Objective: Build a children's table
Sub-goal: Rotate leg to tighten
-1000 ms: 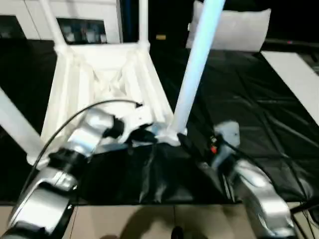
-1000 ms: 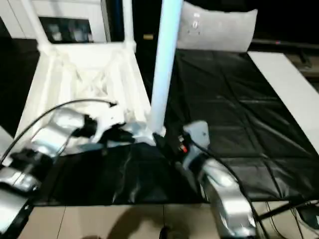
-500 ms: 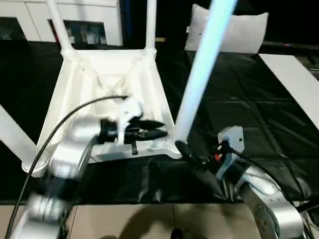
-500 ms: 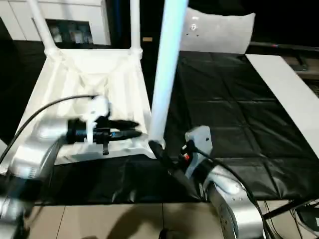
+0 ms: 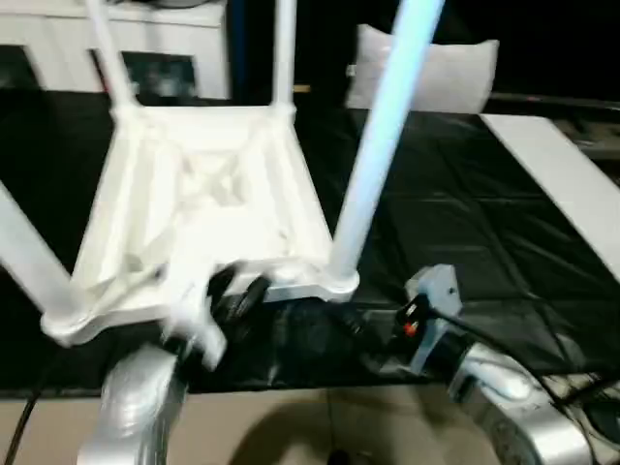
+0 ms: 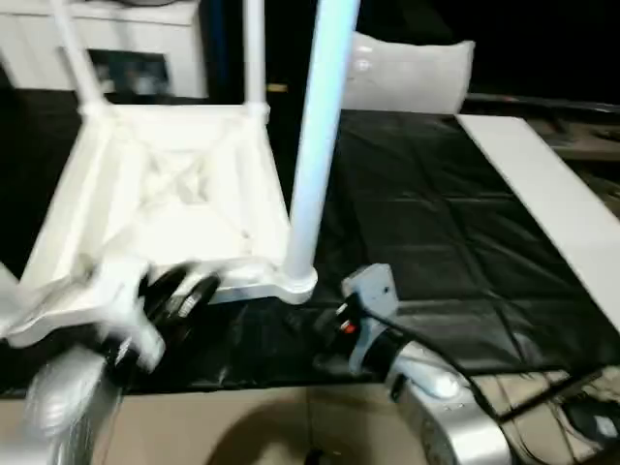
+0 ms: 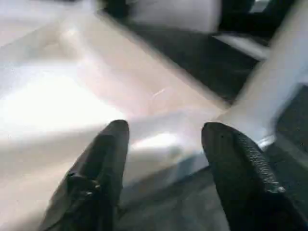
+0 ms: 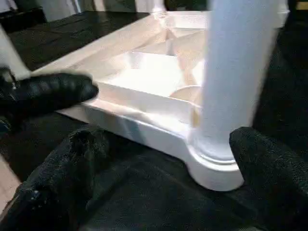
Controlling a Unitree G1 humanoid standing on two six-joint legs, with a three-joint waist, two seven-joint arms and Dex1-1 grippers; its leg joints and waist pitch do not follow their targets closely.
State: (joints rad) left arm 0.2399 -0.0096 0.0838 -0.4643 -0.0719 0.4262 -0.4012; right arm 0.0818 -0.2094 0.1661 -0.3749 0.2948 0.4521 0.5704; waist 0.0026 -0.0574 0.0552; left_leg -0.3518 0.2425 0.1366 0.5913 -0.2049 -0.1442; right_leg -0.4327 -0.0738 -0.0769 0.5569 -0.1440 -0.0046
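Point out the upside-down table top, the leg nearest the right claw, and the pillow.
table top [image 5: 208, 208]: left eye view, on its ribbed underside.
near right leg [image 5: 373, 155]: left eye view, midway up the shaft.
pillow [image 5: 441, 77]: left eye view, on its front face.

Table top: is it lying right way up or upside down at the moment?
Upside down. The table top lies with its ribbed underside facing up on the black sheet, and legs rise from its corner sockets.
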